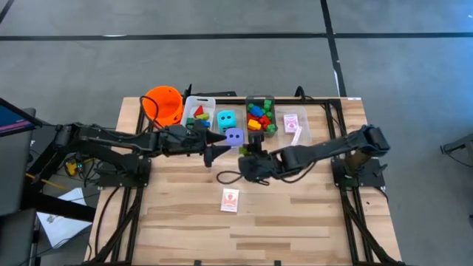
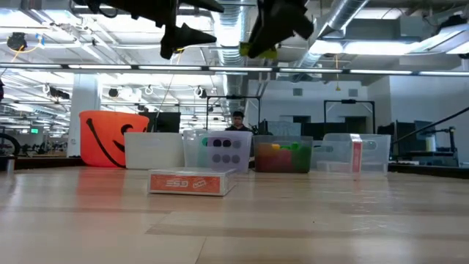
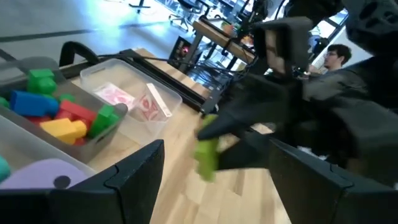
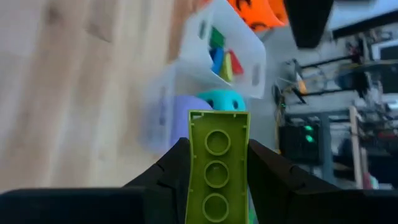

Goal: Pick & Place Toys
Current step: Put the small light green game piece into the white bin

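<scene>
Above the surface [image 1: 295, 222] centre, at 6 o'clock from the bins: green brick [image 4: 216, 167] pinched by right end effector [image 4: 217, 163]. Light, stiff, probably slippery; best held on long sides. Left end effector [image 1: 216, 145] spread, empty.

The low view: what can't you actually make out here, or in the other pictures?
- Low view: both arms cut off by the top edge; the bins' frosted walls blur the toys inside.
- Right wrist view: the green brick, clamped in the right gripper, runs off the bottom edge.
- High view: the card is too small to read.
- Left wrist view: the open left gripper's finger bases are cropped.
</scene>
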`<state>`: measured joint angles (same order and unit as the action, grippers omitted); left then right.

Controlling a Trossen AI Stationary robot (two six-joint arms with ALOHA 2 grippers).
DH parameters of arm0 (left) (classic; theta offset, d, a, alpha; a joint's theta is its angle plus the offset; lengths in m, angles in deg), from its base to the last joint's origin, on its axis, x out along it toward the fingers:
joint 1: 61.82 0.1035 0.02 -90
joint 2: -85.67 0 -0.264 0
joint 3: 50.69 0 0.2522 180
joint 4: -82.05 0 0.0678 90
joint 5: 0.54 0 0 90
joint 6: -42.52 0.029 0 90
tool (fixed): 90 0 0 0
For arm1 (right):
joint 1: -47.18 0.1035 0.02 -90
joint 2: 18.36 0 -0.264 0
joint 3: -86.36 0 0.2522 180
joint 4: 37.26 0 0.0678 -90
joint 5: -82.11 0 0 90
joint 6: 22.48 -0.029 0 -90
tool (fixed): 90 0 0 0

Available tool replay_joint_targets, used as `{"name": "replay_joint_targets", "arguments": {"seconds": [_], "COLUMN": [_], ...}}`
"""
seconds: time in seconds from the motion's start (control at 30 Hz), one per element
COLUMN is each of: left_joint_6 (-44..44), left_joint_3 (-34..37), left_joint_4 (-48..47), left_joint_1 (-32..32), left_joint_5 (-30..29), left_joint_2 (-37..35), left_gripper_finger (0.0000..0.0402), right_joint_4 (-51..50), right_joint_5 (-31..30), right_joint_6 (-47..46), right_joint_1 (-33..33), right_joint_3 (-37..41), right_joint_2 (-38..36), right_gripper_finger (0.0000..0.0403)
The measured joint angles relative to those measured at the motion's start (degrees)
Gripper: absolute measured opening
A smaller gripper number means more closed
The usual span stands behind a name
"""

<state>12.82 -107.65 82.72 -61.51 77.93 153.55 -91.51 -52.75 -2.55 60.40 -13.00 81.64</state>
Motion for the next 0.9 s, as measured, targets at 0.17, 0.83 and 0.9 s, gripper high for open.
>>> {"name": "replay_joint_targets", "arguments": {"seconds": [0.17, 0.83, 0.9], "left_joint_6": [-0.83, -4.48, -4.5], "left_joint_3": [0.0, -0.07, -0.07], "left_joint_4": [-0.29, -2.83, -2.67], "left_joint_1": [-0.35, -0.39, -0.39], "left_joint_5": [0.04, -4.11, -4.39], "left_joint_2": [0.0, 1.79, 1.84], "left_gripper_finger": [0.0273, 0.0273, 0.0273], "right_joint_4": [2.11, 19.44, 19.28], "right_joint_5": [-0.29, 3.23, 3.28], "right_joint_6": [0.25, 12.19, 11.76], "right_joint_1": [-1.93, -1.42, -1.47], "right_joint_3": [-0.01, 0.06, 0.06], "right_joint_2": [0.09, -0.5, -0.49], "right_gripper_finger": [0.0118, 0.0118, 0.0118]}}
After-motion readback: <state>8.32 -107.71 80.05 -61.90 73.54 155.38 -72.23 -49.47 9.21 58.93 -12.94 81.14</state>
